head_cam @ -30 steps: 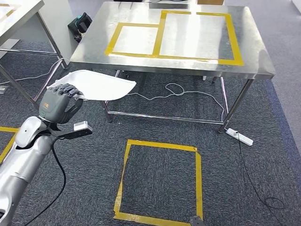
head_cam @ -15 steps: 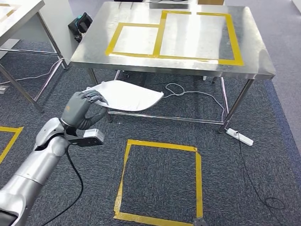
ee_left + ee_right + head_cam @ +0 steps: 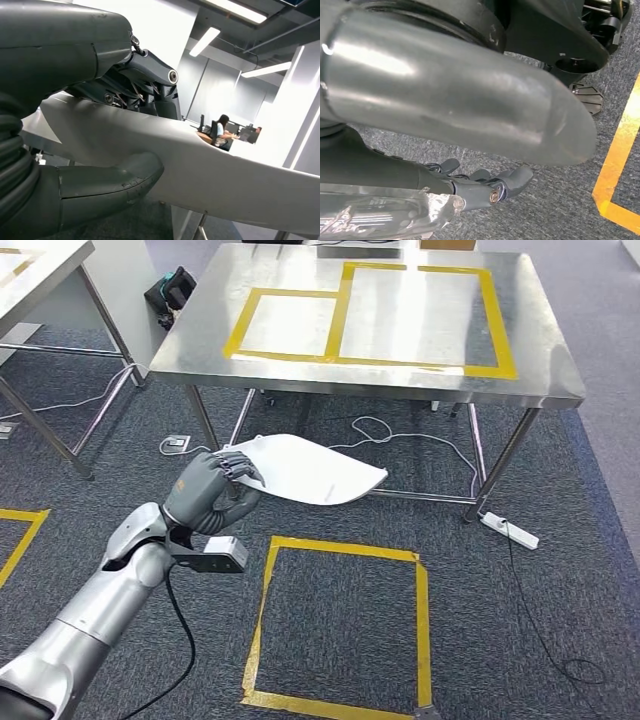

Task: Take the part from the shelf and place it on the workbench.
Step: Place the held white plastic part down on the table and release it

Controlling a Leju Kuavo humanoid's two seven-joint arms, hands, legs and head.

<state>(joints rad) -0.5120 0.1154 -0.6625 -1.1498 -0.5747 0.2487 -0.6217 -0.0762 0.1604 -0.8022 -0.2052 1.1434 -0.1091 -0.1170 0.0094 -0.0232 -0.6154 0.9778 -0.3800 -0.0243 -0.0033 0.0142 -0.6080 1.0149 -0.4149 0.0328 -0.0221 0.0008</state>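
One hand, one stiff-looking white panel, still short of the desk

Left hand (image 3: pixel 213 492) has its thumb under and fingers over one end of the white curved part (image 3: pixel 313 469), which sticks out in mid-air over the carpet, in front of the steel desk (image 3: pixel 543 360). Can't tell what the right hand (image 3: pixel 490 185) is doing. Holding it by one end means it could tip or clip the desk edge.

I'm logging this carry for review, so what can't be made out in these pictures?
- Right hand: right wrist view, partly behind one of its own digits; open or shut unclear.
- White part: head view, its held end is covered by the left hand.
- People at desks: left wrist view, too small.
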